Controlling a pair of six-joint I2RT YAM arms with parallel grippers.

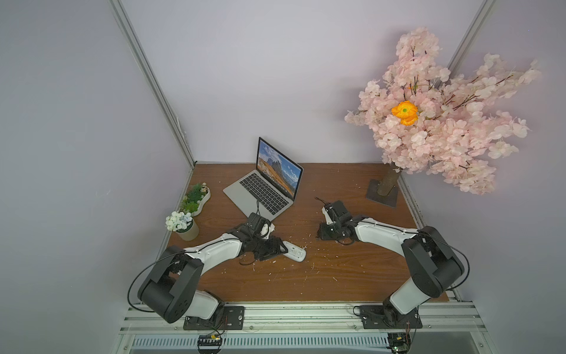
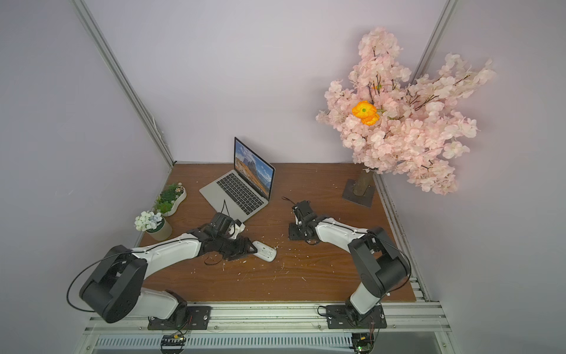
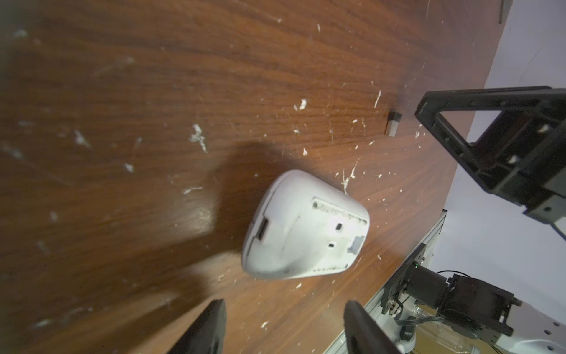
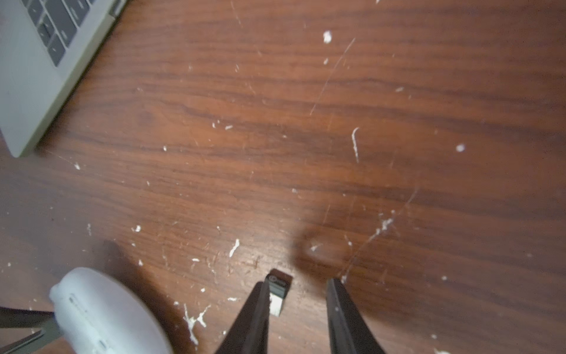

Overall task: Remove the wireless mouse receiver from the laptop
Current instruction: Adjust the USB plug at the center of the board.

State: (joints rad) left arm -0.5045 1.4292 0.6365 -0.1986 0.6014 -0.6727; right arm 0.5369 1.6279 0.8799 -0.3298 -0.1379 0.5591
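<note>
The wireless mouse receiver [image 4: 277, 291], a tiny dark stub with a silver plug, lies flat on the wooden table, unplugged. My right gripper [image 4: 297, 283] stands open over it, and the stub lies below the fingers, touching neither. It also shows in the left wrist view as the receiver [image 3: 393, 124] beside that gripper's black frame. The laptop [image 1: 260, 193] sits open at the back left. A white mouse [image 3: 303, 226] lies upside down just ahead of my open, empty left gripper [image 3: 285, 303].
A pink blossom tree [image 1: 441, 122] on a metal base [image 1: 382, 193] fills the back right. A green planter [image 1: 196, 197] and a small flower pot [image 1: 183, 225] stand along the left edge. White flecks litter the table [image 1: 337, 275].
</note>
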